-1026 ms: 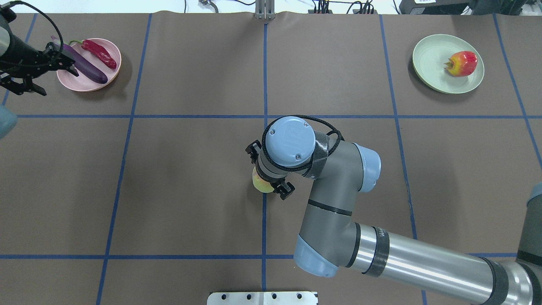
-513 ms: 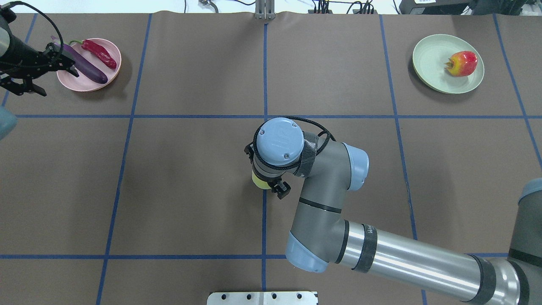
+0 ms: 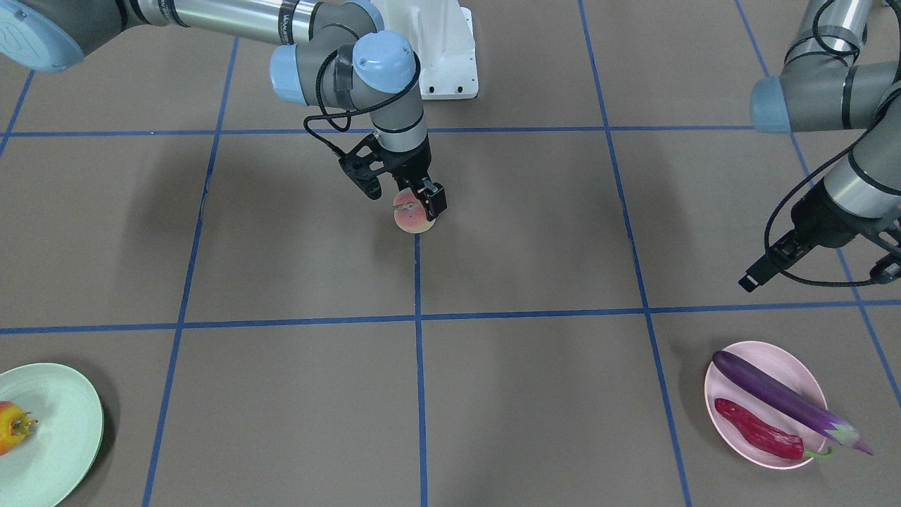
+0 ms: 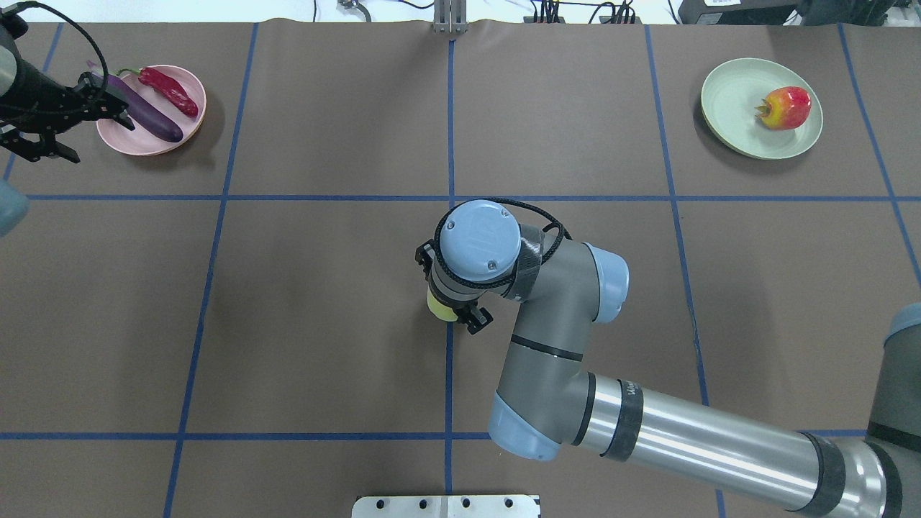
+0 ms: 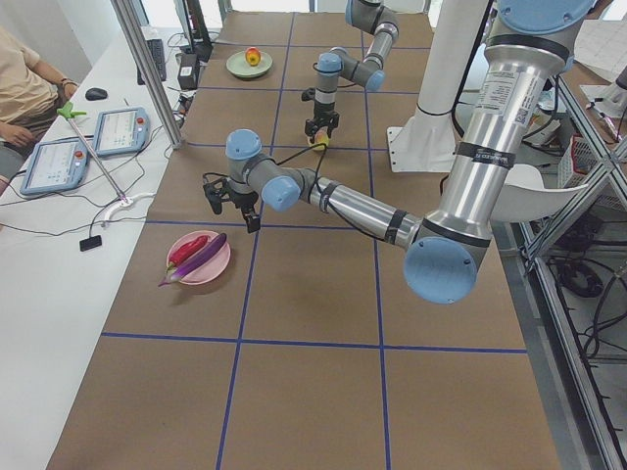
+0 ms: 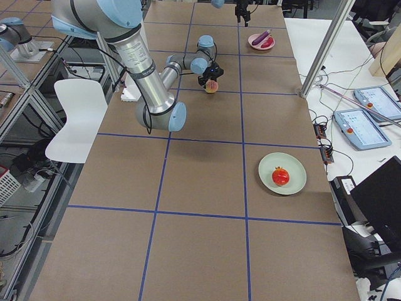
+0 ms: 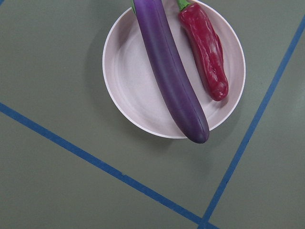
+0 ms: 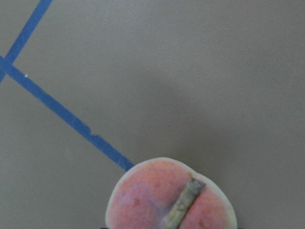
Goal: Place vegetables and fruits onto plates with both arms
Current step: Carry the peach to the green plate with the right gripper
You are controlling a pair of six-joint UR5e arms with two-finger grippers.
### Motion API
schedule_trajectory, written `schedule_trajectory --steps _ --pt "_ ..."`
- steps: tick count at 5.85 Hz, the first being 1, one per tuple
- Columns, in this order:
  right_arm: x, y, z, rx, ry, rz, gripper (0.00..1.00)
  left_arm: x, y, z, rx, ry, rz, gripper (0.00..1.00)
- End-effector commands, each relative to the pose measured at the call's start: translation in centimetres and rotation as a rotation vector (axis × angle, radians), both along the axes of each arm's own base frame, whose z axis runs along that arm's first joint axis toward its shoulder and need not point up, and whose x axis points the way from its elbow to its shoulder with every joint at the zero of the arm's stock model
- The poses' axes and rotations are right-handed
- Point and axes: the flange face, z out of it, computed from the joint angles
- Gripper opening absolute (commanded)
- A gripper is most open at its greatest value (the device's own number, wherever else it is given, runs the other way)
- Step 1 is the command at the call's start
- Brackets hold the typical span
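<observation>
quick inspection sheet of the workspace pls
surface: brown mat with blue tape grid, flat.
job's things: eggplant and chili on pink plate; crowned fruit on green plate; peach on the mat, unplated.
clutter: nothing seen.
grippers: left gripper open, empty, near the pink plate; right gripper down over the peach, grip unclear.
cables: black cable loops at the right wrist.
surroundings: seated operator, tablets, white chair.

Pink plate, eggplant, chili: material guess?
Pink plate: likely matte plastic, flat even colour, no glare. Eggplant: probably moulded plastic or rubber, smooth semi-gloss skin with soft highlights. Chili: likely the same, wrinkled glossy surface. All look like props; cannot confirm.
</observation>
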Motion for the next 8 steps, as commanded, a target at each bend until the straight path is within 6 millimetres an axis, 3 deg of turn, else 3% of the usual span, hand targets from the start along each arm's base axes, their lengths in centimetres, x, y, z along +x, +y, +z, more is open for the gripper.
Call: schedule_trajectory --steps 1,2,3,4,5,6,7,8 --pt "6.0 -6.4 0.2 -0.016 -0.03 0.012 0.0 -0.1 0.0 -0.2 0.004 0.002 -0.002 1.0" --pt "11.6 -11.1 2.3 0.036 -0.017 -0.005 0.0 -0.2 0.1 -0.3 0.005 0.003 -0.002 1.0" --pt "17.6 -16.2 6.1 0.129 0.047 -0.028 0.0 0.0 0.1 -0.4 0.006 0.004 0.001 1.0" --pt "22.0 -20.9 11.1 0.196 0.13 -0.09 0.0 -0.1 0.3 -0.7 0.011 0.008 0.002 1.0" --pt "25.9 -25.2 16.0 0.23 0.214 -0.14 0.0 -0.6 1.6 -0.4 0.014 0.009 0.003 1.0" --pt "29.1 -28.3 21.0 0.264 0.288 -0.222 0.0 -1.4 3.5 -1.3 0.037 0.019 0.006 1.0" --pt "32.2 -30.5 24.5 0.306 0.314 -0.25 0.0 -1.7 5.2 -1.7 0.059 0.024 0.024 1.0" --pt "33.8 -31.4 26.5 0.319 0.336 -0.28 0.0 -1.4 5.6 -1.7 0.061 0.024 0.031 1.0"
